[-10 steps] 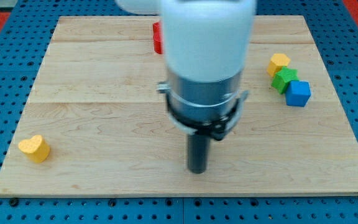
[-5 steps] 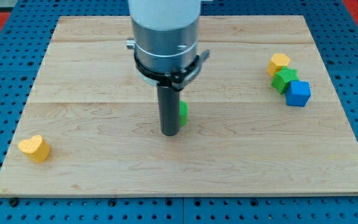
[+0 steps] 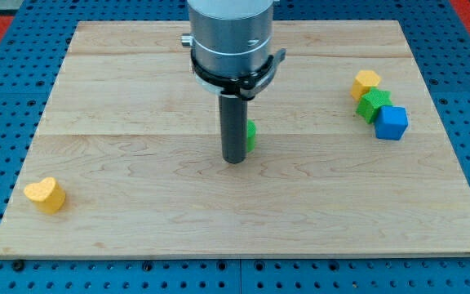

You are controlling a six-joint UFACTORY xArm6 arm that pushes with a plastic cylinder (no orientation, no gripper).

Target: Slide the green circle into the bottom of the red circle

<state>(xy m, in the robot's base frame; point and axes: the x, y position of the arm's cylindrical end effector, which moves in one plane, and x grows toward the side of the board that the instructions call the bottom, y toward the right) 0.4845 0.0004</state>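
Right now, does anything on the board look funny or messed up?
Nothing stands out. My tip sits right beside the green circle, mostly hiding it. The other blocks rest flat on the board. The red circle is out of sight.

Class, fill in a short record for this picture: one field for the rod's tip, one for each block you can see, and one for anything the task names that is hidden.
tip: my tip at board centre, just left of the green block
green block: mostly hidden behind rod
right cluster: yellow block, green star, blue cube
yellow heart: bottom left
red circle: not visible
board: wooden board
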